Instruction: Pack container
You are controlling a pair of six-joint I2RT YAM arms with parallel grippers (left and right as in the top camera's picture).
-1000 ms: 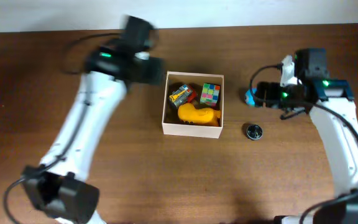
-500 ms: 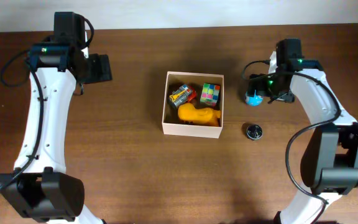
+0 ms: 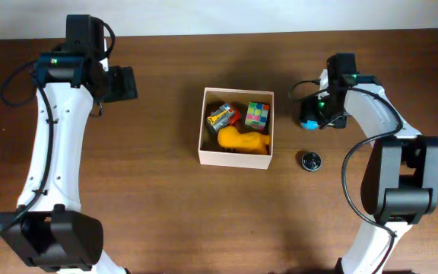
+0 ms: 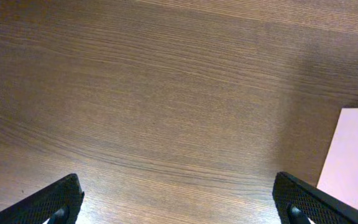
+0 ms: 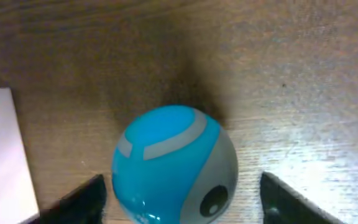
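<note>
Overhead, the container (image 3: 234, 159) sat mid-tabletop (image 3: 204, 221), open side up. It held a yellow toy (image 3: 243, 140), a colour cube (image 3: 257, 115) and a small multicoloured item (image 3: 220, 116). My left pincer (image 3: 120, 84) hung over bare wood, well apart from the container on its left side. My right pincer (image 3: 312, 119) was at a blue ball (image 3: 307, 120) near the container's right wall. A dark round object (image 3: 310, 160) lay on the wood near the container's front right corner, not touching it.

Through the left wrist camera, my left pincer (image 4: 185, 202) was spread wide, one fingertip (image 4: 58, 199) at each lower corner of the view, with nothing between them. A pale corner of the container (image 4: 353, 162) entered at the right edge.

Through the right wrist camera, my right pincer (image 5: 179, 202) was parted around the blue ball (image 5: 176, 165). A fingertip (image 5: 86, 199) stood on either side of the ball with a gap to it. The ball rested on the tabletop (image 5: 291, 74). The container wall (image 5: 2, 155) showed at the left edge.
</note>
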